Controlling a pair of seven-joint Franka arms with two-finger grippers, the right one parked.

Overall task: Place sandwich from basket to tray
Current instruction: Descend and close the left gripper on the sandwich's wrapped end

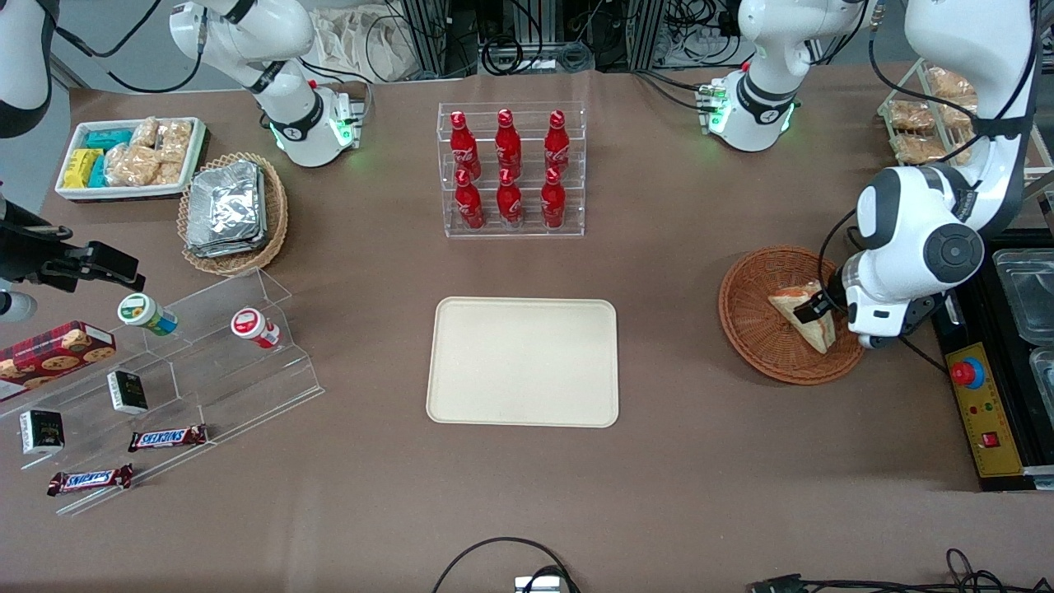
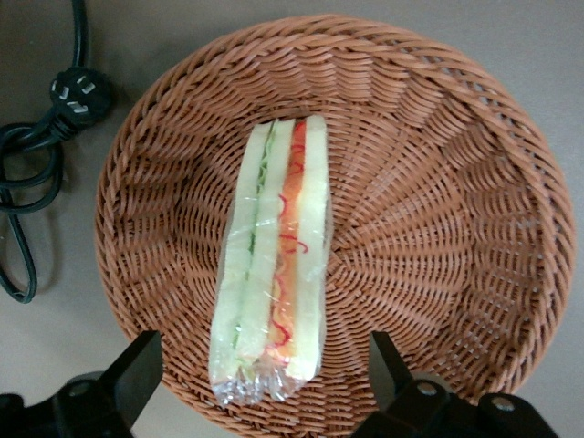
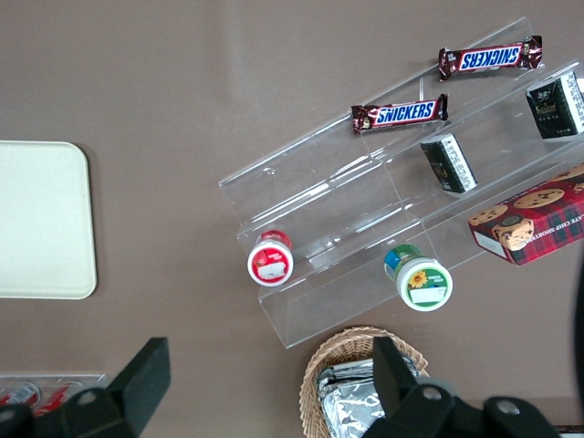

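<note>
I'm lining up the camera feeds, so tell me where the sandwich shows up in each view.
Front view: the sandwich lies in the basket, at the working arm's end of the table, under the gripper.
Left wrist view: sandwich edge-up in the basket, between open fingers.
Right wrist view: not visible.
Shared landmark: the basket.

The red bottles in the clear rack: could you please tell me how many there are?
6: three bottles on the rack's upper row, three on the lower row nearer the camera. None seem hidden. The gripper, open, is over the basket's sandwich.
</note>
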